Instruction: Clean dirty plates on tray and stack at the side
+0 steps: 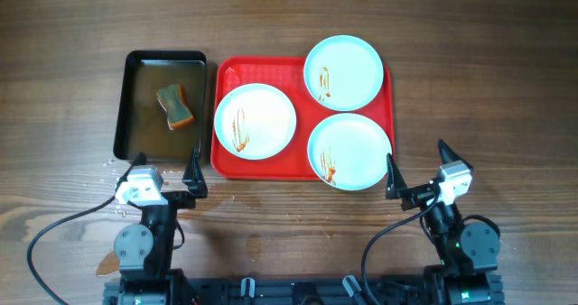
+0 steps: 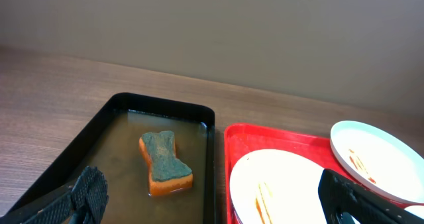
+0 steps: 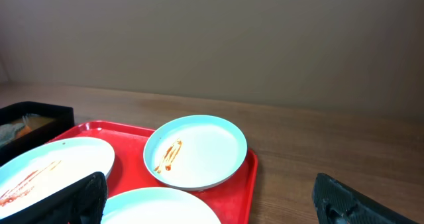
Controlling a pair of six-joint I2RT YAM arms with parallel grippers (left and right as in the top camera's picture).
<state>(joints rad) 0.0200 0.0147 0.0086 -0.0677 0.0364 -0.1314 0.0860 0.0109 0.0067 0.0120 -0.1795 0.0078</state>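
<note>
Three pale blue-white plates with reddish-brown streaks lie on the red tray: one at the left, one at the back right, one at the front right. My left gripper is open and empty, just in front of the black pan and the tray's left corner. My right gripper is open and empty, to the front right of the tray. The left wrist view shows the left plate and the tray. The right wrist view shows the back plate on the tray.
A black pan of brownish water stands left of the tray, with an orange sponge with a green scrub top in it; both show in the left wrist view. Water drops lie on the wood near the pan's front.
</note>
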